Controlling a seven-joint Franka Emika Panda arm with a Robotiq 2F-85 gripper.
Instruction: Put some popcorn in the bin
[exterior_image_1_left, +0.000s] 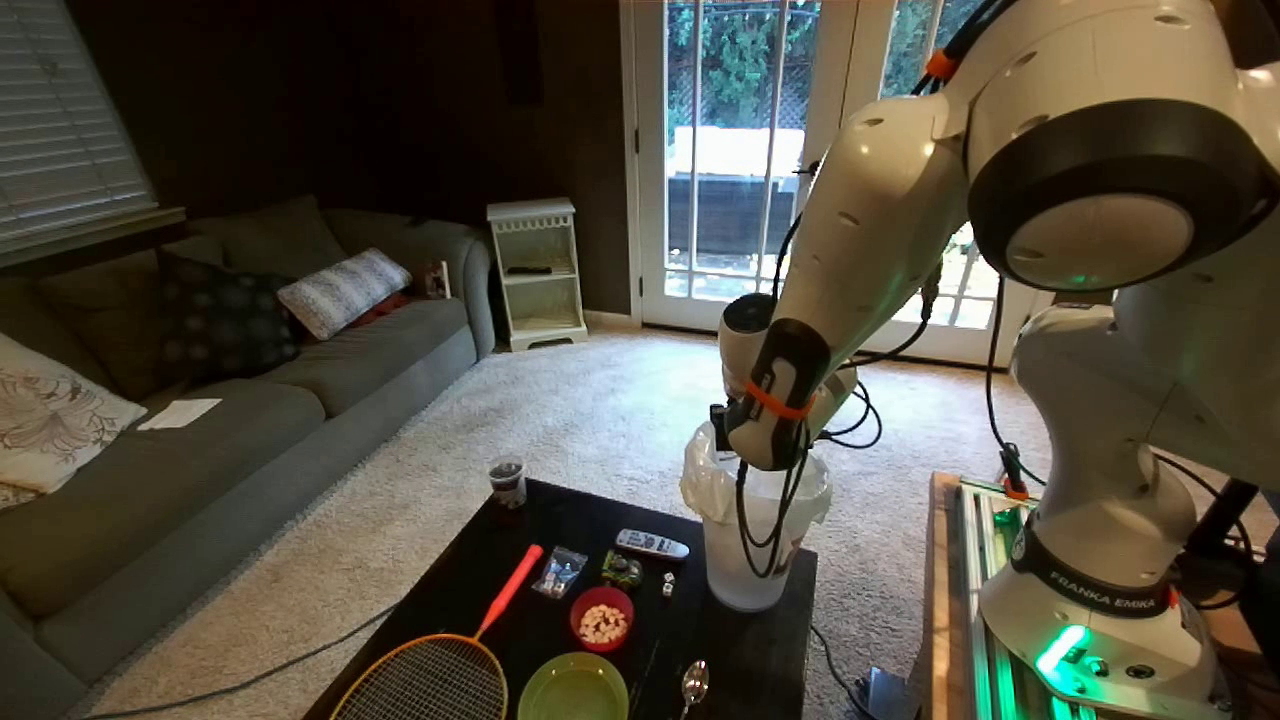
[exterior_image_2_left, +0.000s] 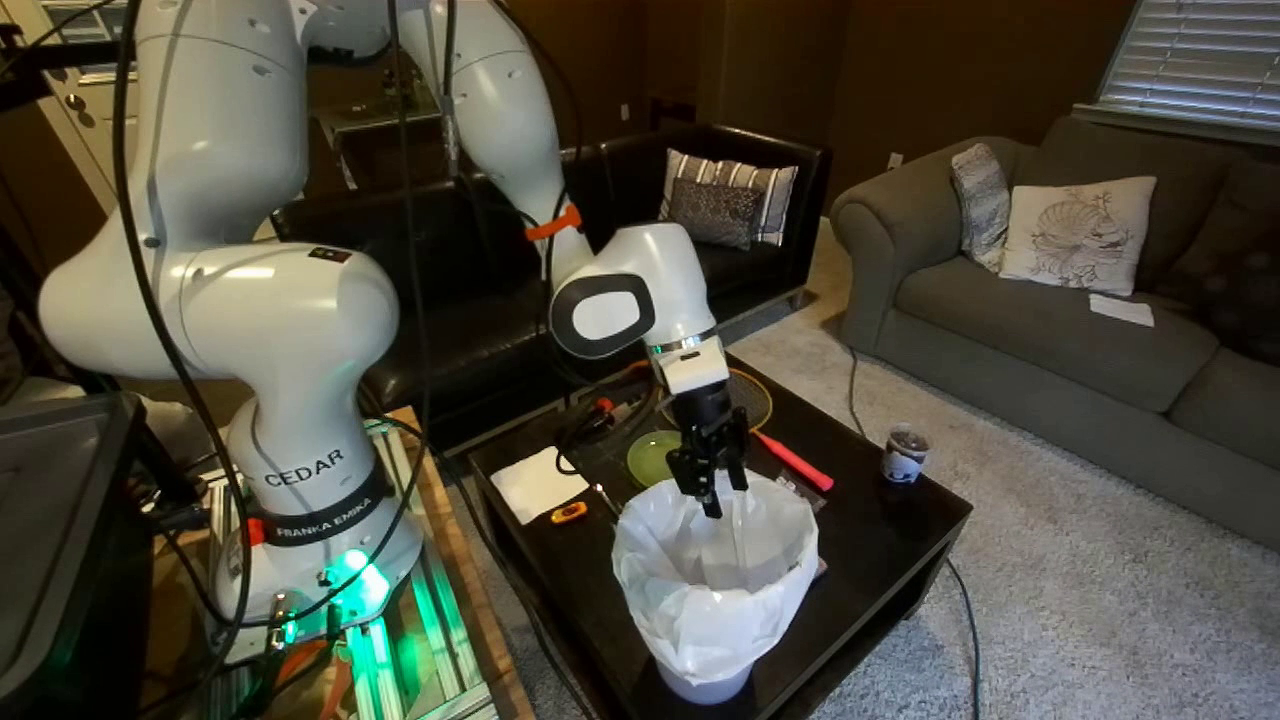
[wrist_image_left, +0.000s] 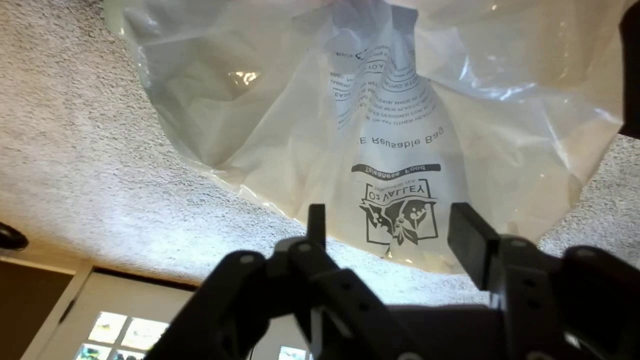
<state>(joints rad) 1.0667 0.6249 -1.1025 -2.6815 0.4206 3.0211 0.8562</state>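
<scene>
Bin (exterior_image_1_left: 725, 560) beneath the parted fingers (wrist_image_left: 472, 245)

A black two-fingered robotic gripper (wrist_image_left: 394, 235) stood at five o'clock, its fingertips (wrist_image_left: 316, 225) parted, one at six o'clock and the other at four, in front of a translucent white plastic bag (wrist_image_left: 370, 135) printed in black. The bag's creased, glossy film spread across twelve o'clock; whether the fingertips touched it could not be told. The words "Reusable Bag" and "Taiwanese Food" sat on the twelve o'clock side of a boxed leaf emblem (wrist_image_left: 400, 215) marked "O2 Valley." Speckled beige carpet (wrist_image_left: 85, 130) lay toward ten o'clock, and a white, glass-paned door (wrist_image_left: 125, 295) showed between seven and eight.
</scene>
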